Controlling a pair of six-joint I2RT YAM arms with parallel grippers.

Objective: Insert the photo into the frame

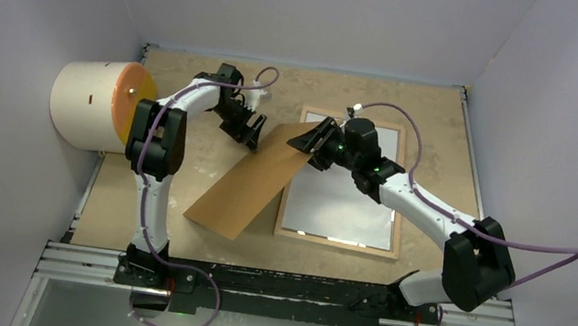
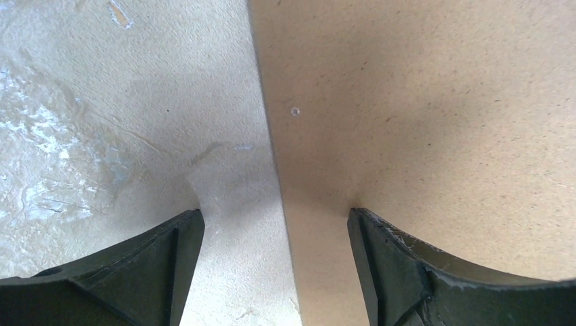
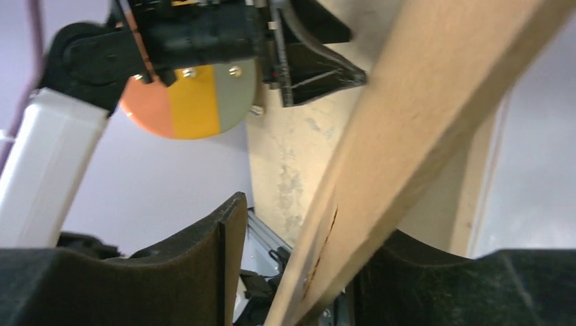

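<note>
The frame (image 1: pixel 397 228) could have been struck had the board (image 1: pixel 240 190) at its 9 o'clock slipped from the right gripper's (image 1: pixel 318 141) half-open jaws; the left gripper's (image 1: pixel 251 133) stood wide, empty.

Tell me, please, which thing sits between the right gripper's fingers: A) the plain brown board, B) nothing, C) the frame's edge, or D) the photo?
A: in the right wrist view the plain brown board runs edge-on between the fingers of the right gripper.
</note>
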